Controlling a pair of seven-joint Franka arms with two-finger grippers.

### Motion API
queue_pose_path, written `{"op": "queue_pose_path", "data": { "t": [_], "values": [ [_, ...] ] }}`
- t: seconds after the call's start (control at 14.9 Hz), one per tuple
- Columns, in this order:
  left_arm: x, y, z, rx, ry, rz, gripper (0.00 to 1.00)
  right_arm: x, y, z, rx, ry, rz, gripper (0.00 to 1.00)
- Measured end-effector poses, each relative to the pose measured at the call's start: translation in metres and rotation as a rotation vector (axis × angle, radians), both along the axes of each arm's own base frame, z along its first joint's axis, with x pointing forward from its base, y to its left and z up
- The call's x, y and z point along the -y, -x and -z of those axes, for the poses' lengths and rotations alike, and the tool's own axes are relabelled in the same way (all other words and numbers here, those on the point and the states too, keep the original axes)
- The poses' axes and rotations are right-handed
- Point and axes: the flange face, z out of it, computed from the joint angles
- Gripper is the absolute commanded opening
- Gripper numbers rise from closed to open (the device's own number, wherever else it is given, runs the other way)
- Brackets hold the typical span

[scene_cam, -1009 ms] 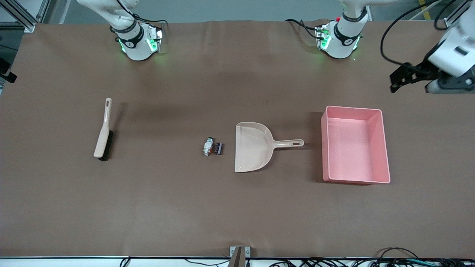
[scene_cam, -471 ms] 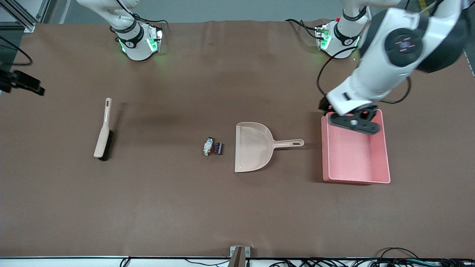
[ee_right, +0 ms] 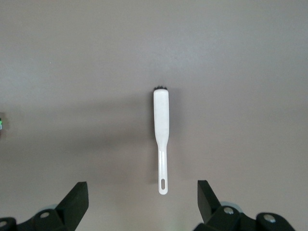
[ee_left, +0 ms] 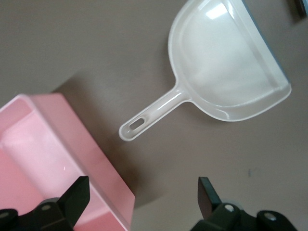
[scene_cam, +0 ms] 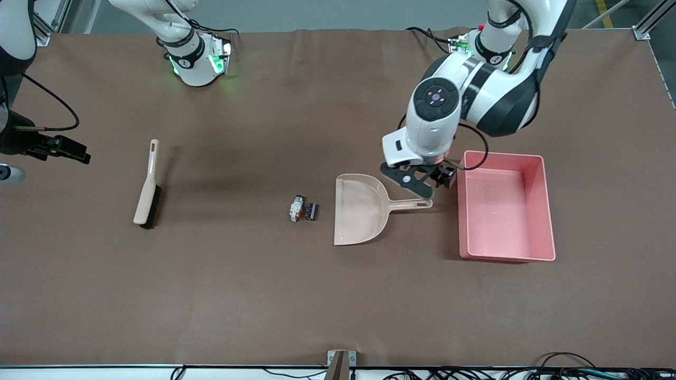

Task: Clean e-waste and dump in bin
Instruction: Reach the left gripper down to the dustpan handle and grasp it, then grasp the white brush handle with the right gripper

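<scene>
Two scraps (scene_cam: 303, 209) at the dustpan's (scene_cam: 359, 210) 9 o'clock; one bin (scene_cam: 549, 211), one brush (scene_cam: 147, 184). Left gripper (scene_cam: 417, 182) spread over the dustpan handle; right gripper (scene_cam: 63, 149) spread over the bench (scene_cam: 264, 295).

No readable text, labels, brands or numbers anywhere; the markings on the arm bases are too small to read.

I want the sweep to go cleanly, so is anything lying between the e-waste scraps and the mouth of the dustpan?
Nothing visible does. The e-waste lies on bare table just off the dustpan mouth, with only a short open strip between them. The left gripper hangs open over the dustpan's handle, not in that gap.
</scene>
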Motion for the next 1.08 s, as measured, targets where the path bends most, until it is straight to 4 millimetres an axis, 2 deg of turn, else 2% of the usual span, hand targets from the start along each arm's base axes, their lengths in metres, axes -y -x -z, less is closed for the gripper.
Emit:
{"op": "queue_pose_path", "data": {
  "t": [0.2,0.34,0.67,0.87,1.08],
  "values": [
    [0.003,-0.008,0.028,-0.028,0.009,0.206,0.94,-0.006,-0.001,-0.006,0.029,0.002,-0.010,1.00],
    [0.005,-0.012,0.045,-0.026,0.031,0.336,0.88,-0.006,-0.002,-0.010,0.048,0.003,-0.013,1.00],
    [0.002,-0.008,0.088,0.044,0.099,0.601,0.86,-0.006,-0.004,-0.020,0.084,0.006,-0.014,1.00],
    [0.000,-0.003,0.104,0.080,0.123,0.710,0.86,-0.009,-0.005,-0.015,0.074,0.005,-0.021,1.00],
    [-0.009,-0.001,0.115,0.069,0.121,0.805,0.86,-0.011,-0.011,0.002,0.044,0.003,-0.026,1.00]
  ]
}}
